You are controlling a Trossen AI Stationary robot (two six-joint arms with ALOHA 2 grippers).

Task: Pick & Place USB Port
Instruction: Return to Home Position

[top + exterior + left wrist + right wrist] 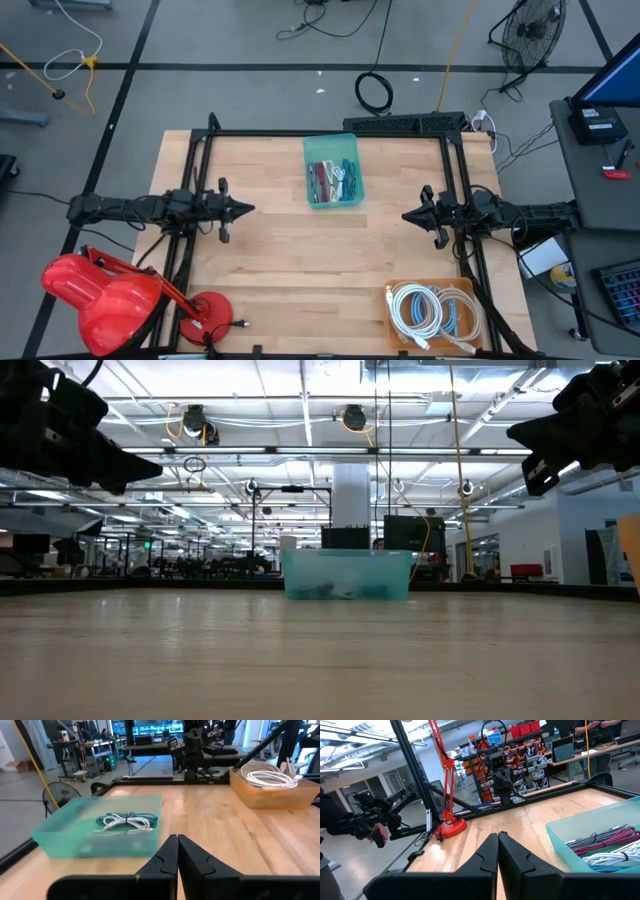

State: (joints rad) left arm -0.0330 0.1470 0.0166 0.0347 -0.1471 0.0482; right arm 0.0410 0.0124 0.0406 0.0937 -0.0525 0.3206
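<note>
Cables lie bundled in the blue bin, which stands at the far middle of the bench. We make out red, white and teal bundles side by side inside it. More of them sit in the orange bin at the near right corner, where white coils fill most of the space and a blue coil lies between them.

The left gripper hangs over the left part of the bench, pointing toward the middle and carrying nothing. In its wrist view we see its fingers pressed together, with the blue bin ahead and to one side and the orange bin farther off.

The right gripper faces it from the right part of the bench, well apart from both bins. Its fingers are likewise pressed together and empty.

In the low view we see both grippers raised well above the wood, one at each upper corner, with the blue bin standing between them in the distance.

A red lamp leans over the near left corner, with its round base resting on the bench edge.
</note>
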